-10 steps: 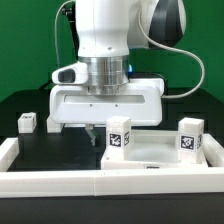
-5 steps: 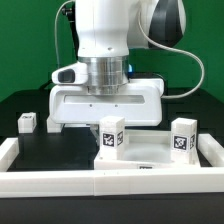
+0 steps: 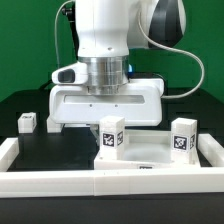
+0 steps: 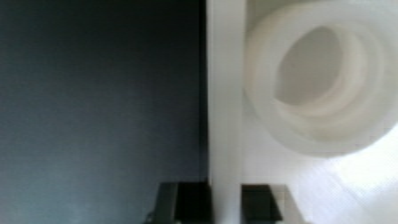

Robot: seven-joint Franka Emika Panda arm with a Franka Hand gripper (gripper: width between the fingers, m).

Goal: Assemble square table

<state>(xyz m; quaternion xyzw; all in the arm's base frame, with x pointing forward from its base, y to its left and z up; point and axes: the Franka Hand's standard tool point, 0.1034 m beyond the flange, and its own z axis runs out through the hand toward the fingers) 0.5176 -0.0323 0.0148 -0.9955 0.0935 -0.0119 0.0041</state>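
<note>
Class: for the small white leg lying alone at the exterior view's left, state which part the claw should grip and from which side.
Probably its two flat upright side faces, coming down from above: the leg lies on its side on the table, apart from the other parts, with its top free.

Your arm [image 3: 105, 25] wears glossy white shells, with one dark grey joint cap [image 3: 172, 18]. There is a ribbed grey metal collar [image 3: 100, 70] at the wrist. A white cable [image 3: 204, 70] loops off on the exterior view's right. Gripper [image 3: 108, 128]: wide white box, black fingertips [image 4: 178, 200].
</note>
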